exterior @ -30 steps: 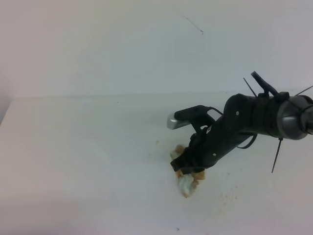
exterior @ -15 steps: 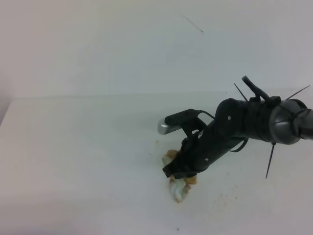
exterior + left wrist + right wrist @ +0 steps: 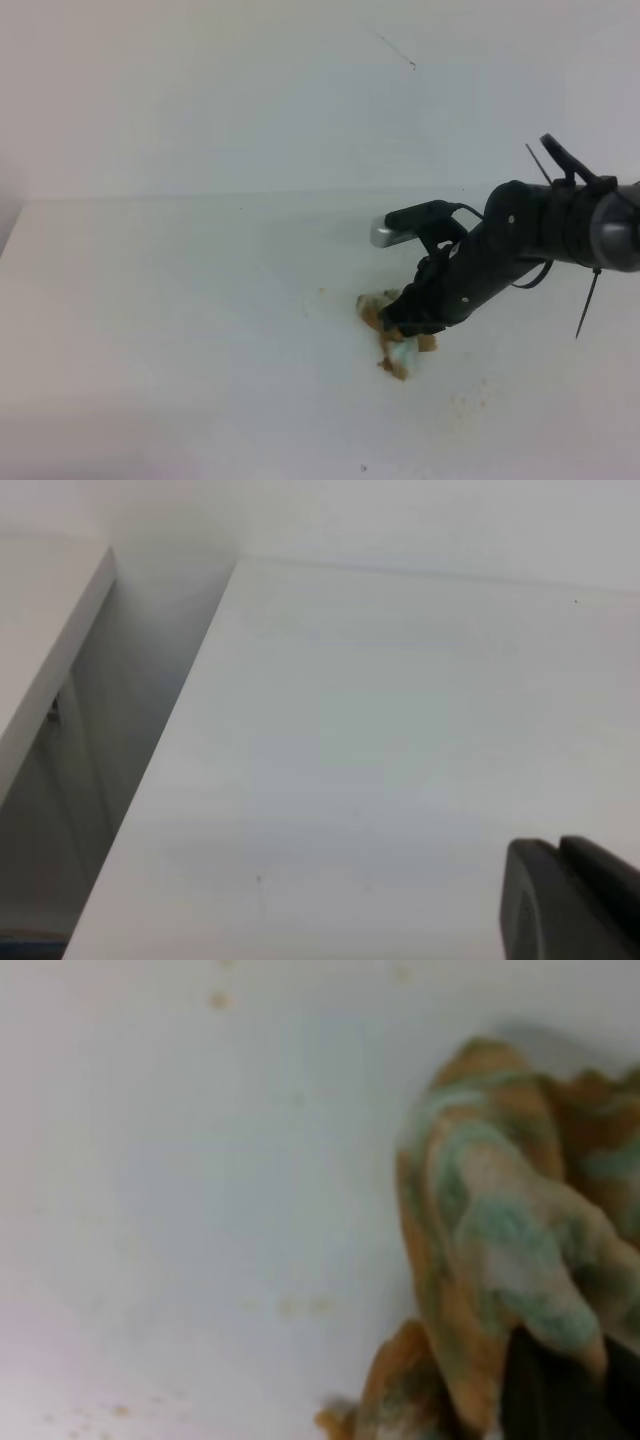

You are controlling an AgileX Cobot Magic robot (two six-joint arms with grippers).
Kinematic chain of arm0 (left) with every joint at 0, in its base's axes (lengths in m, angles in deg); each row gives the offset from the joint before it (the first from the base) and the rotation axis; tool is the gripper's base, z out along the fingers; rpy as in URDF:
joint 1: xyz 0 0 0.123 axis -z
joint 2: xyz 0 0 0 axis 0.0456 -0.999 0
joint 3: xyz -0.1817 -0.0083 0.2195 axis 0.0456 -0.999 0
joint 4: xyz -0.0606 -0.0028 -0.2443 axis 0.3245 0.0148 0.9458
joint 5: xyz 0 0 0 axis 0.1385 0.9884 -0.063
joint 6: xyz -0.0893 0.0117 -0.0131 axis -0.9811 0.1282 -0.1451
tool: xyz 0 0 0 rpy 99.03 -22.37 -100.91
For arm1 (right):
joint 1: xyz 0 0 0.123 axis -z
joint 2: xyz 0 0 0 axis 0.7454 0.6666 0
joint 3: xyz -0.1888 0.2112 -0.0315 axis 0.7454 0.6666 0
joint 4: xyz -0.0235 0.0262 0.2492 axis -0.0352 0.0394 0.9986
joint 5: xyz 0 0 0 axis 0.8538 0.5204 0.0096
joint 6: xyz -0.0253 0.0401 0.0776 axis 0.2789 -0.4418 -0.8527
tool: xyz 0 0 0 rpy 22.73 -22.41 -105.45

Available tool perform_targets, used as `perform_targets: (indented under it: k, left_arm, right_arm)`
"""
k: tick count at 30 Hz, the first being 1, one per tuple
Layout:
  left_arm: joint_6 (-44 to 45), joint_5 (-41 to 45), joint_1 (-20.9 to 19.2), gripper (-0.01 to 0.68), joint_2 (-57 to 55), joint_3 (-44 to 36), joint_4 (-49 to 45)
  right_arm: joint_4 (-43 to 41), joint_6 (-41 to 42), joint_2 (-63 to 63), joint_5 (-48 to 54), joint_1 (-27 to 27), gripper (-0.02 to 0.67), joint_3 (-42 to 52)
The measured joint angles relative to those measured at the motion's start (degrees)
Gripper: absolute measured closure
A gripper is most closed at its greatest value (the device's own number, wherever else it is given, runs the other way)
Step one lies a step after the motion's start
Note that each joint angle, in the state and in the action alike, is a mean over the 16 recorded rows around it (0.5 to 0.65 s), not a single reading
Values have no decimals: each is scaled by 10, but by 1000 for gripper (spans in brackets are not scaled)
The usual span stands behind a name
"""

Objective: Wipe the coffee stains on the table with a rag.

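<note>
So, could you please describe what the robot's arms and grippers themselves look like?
The right arm is matte black with rounded joint housings and a grey cylindrical section near the frame edge. Thin black cables and cable-tie tails stick out from it. A silver-fronted camera module sits above the black right gripper. Only a black corner of the left gripper shows.

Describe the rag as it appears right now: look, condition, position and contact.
The rag is a small crumpled wad of cloth, pale blue-green, heavily soaked with orange-brown staining. It lies bunched on the white table, pressed under the right gripper, whose dark tip overlaps its edge in the right wrist view. Faint tan specks dot the surface nearby.
</note>
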Motion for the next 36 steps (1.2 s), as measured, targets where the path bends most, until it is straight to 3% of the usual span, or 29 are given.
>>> perform_targets:
  k: [10,25,36]
  left_arm:
    - [0,-1,0,675,0,1,0]
    - [0,-2,0,675,2,-4,0]
    - [0,-5,0,675,1,-3,0]
  right_arm:
    - [9,7,1,18,24,645,0]
    - [93,62,-12,12,-30,645,0]
    - [-6,-3,-96,6,-19,646,0]
